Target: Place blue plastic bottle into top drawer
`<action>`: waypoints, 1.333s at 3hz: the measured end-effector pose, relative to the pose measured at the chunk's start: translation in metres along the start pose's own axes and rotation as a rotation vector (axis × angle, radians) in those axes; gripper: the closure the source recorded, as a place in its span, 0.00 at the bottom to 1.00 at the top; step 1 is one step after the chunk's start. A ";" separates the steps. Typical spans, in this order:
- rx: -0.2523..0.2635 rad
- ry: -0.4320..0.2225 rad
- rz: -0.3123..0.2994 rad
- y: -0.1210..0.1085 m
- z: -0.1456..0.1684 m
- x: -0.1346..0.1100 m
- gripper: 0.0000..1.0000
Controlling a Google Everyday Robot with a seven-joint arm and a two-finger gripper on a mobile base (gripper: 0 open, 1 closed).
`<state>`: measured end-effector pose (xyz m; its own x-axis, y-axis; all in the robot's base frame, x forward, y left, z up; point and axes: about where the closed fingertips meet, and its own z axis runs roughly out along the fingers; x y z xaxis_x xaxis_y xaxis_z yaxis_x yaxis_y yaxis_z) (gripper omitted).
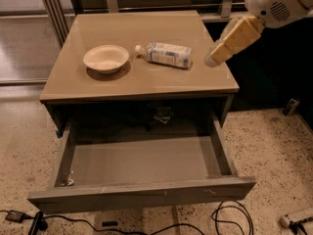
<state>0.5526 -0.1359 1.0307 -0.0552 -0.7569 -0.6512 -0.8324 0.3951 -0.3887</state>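
The blue plastic bottle (166, 54) is seen lying on its side near the middle of the tan surface (146, 84), with its white cap pointed left and its pale blue-and-white label turned up. The top drawer (142, 161) is drawn well out beneath, and its grey floor is exposed. The pincer (211, 60) is well above the table, off to the right of the bottle, apparently not touching it.

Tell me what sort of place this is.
Probably a lab or office test area: speckled floor with loose cables, and a tan-topped table with its top drawer open, carrying a bowl and a blue plastic bottle. The gripper is high above and to the right of the bottle.
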 end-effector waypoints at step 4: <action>0.127 0.009 0.097 -0.085 0.111 -0.024 0.00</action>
<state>0.6859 -0.0934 1.0075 -0.1372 -0.7164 -0.6840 -0.7466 0.5286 -0.4039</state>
